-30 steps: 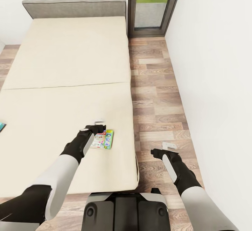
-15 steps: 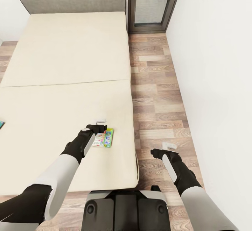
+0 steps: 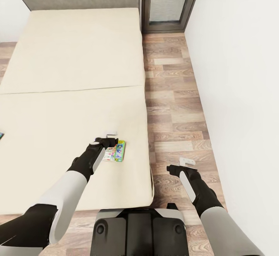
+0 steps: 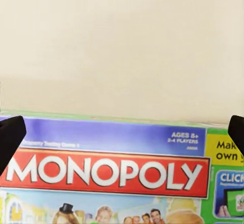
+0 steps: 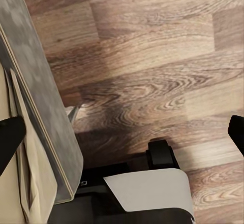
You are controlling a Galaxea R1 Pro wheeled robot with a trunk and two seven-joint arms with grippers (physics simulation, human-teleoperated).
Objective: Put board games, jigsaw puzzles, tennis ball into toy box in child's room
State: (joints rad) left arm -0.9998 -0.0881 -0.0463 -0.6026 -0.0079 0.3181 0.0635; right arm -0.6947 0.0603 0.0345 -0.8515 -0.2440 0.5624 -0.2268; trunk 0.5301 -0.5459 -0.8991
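My left claw (image 3: 112, 140) is spread wide just over the flat pale-and-green Monopoly board game box (image 3: 115, 153) on the beige mattress bed (image 3: 77, 74), not gripping. Right claw (image 3: 185, 164) spread, empty over floor. Nothing boxed yet, I judge.

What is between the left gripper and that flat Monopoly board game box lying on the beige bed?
Nothing visible. The left gripper hangs open directly over the flat colourful Monopoly board game box near the edge of the beige bed. In the left wrist view the box lid sits between the two black fingertips, unobstructed.
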